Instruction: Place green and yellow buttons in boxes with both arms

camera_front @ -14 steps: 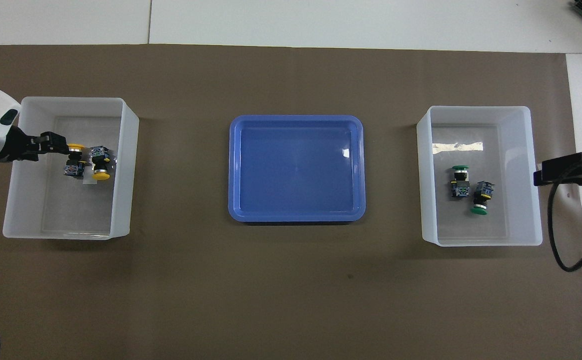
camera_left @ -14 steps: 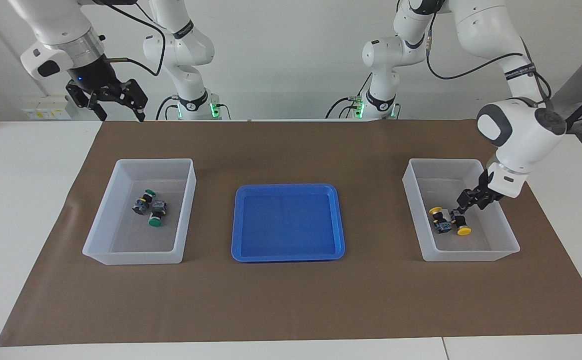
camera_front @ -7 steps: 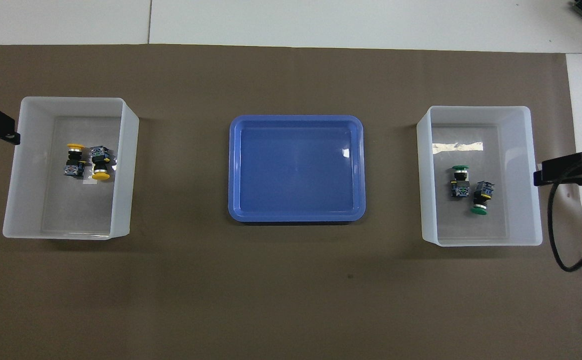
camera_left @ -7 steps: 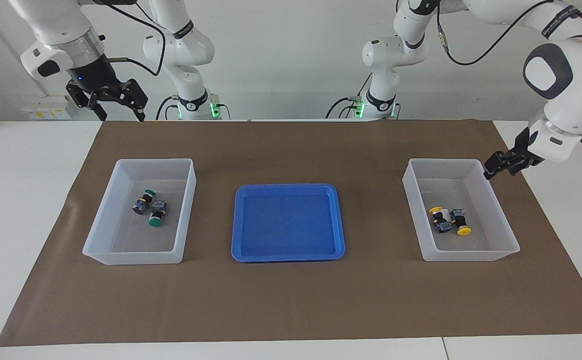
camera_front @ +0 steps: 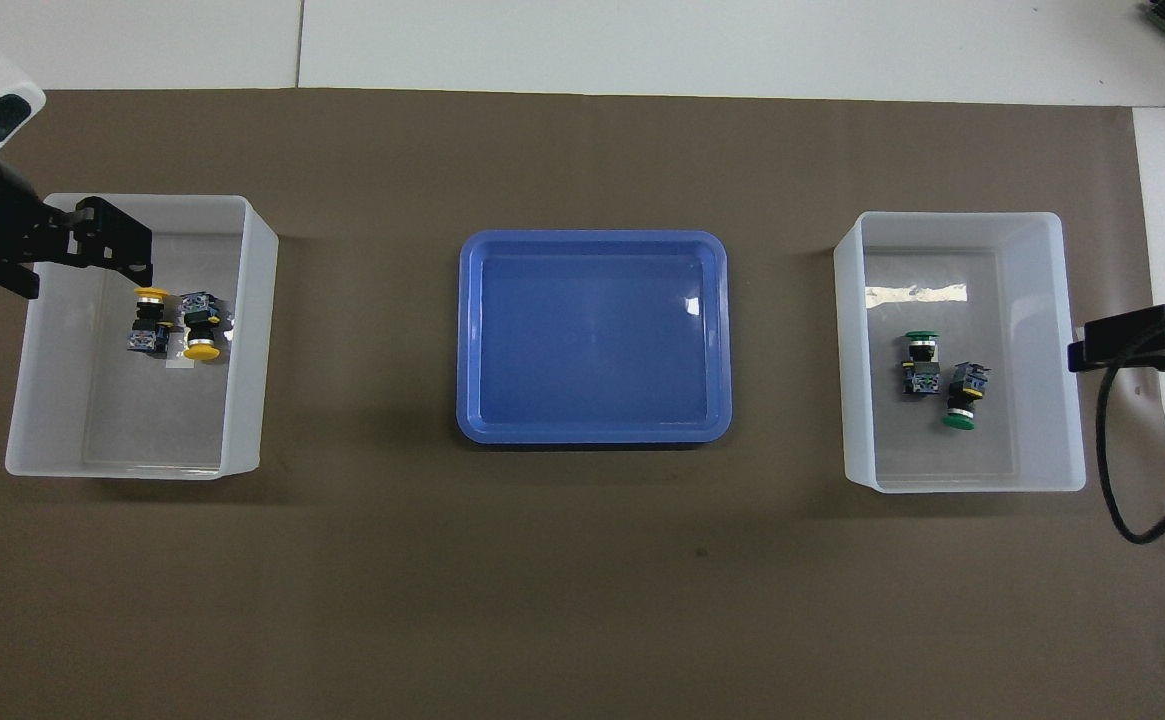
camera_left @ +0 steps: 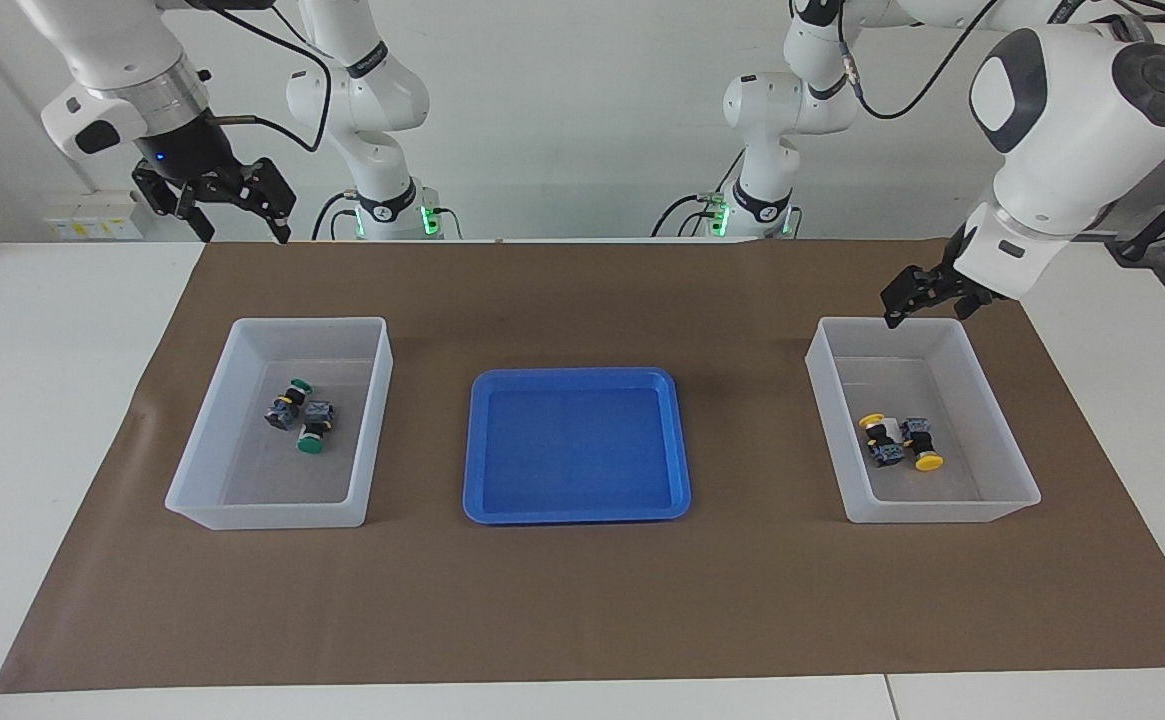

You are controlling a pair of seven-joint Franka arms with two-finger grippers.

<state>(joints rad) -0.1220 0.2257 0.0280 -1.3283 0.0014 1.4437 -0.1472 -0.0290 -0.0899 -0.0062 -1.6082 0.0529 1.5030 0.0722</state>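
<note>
Two yellow buttons [camera_left: 900, 442] [camera_front: 174, 328] lie side by side in the box [camera_left: 942, 505] [camera_front: 137, 460] at the left arm's end of the table. Raised over this box, my left gripper [camera_left: 924, 312] [camera_front: 132, 250] is open and holds nothing. Two green buttons [camera_left: 302, 415] [camera_front: 940, 378] lie in the other box [camera_left: 267, 512] [camera_front: 962, 478] at the right arm's end. My right gripper [camera_left: 245, 225] [camera_front: 1092, 348] waits high up, open and empty, just outside that box.
A shallow blue tray [camera_left: 577, 510] [camera_front: 592, 432] sits between the two boxes on the brown mat [camera_left: 582, 600]. A black cable [camera_front: 1117, 480] hangs by the right gripper. White table surface borders the mat.
My left gripper was down in the box at a yellow button, then let go and rose out of it. Both yellow buttons stay put. The right arm has not moved.
</note>
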